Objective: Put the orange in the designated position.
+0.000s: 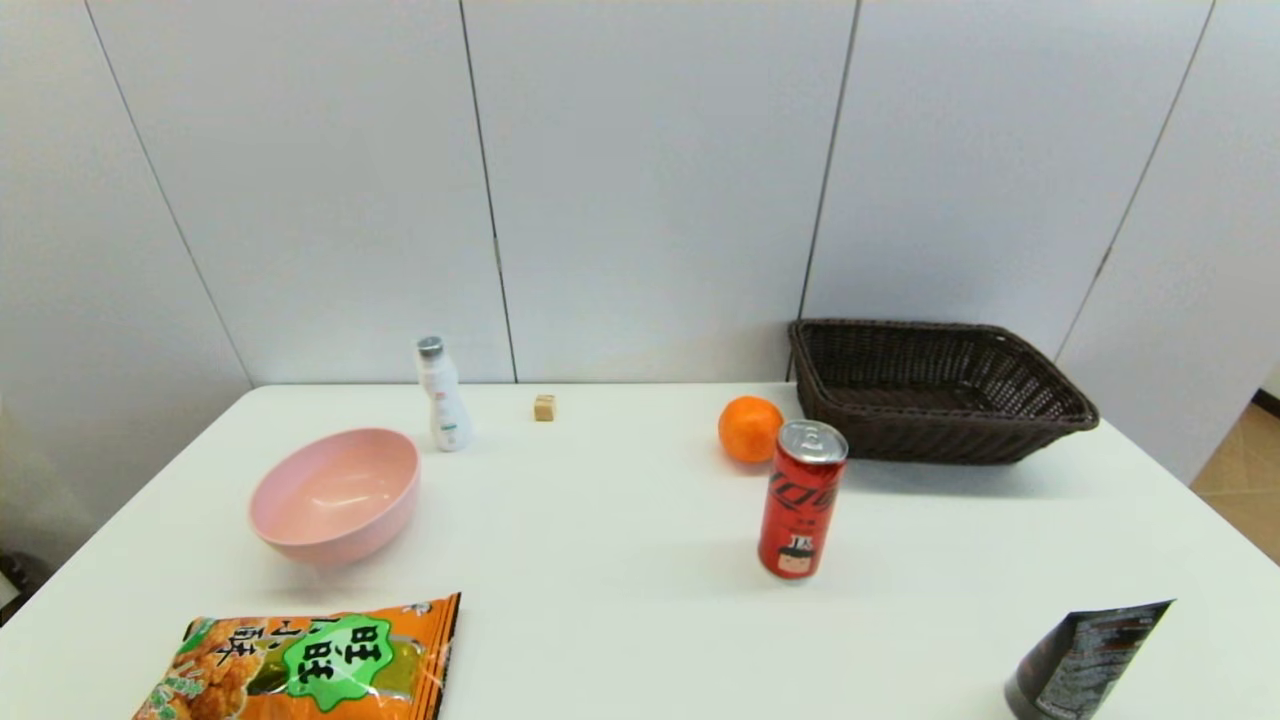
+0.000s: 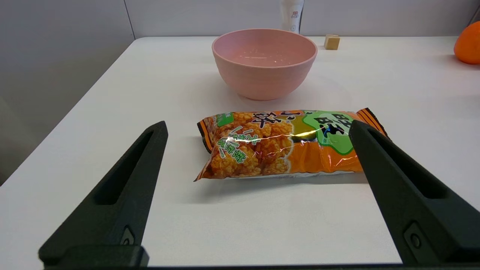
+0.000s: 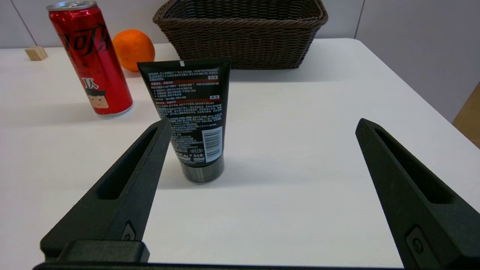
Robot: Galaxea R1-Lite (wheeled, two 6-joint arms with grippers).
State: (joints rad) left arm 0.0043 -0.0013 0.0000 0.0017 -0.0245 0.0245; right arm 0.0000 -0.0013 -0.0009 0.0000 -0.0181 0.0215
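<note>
Table: white, rounded corners, set against a pale panelled wall.

Basket: dark woven wicker, rectangular, empty, at the far right of the table.

Snack bag: orange and green, lying flat at the near left edge, just beyond the left gripper.

Bowl: pink, empty, upright, left of centre.

Can: red, upright, near the middle right.

Tube: black, standing on its cap at the near right, just beyond the right gripper.

Bottle: small, white, upright, at the far edge behind the bowl.

Orange: sat on the table just left of the basket's near corner and just behind the can, apart from both. It was free of both grippers. It was judged firm, moderately heavy for its bulk, with dimpled skin giving fair grip; likely to roll if nudged. Hold was advised across its widest girth, fingers on opposite sides, with light pressure to spare the rind. Being near-round, it showed no long axis; which way the stem end faced could not be told.

Block: tiny, tan, at the far edge.

Left gripper: low over the near left, fingers spread wide, holding nothing.

Right gripper: low over the near right, fingers spread wide, holding nothing.
</note>
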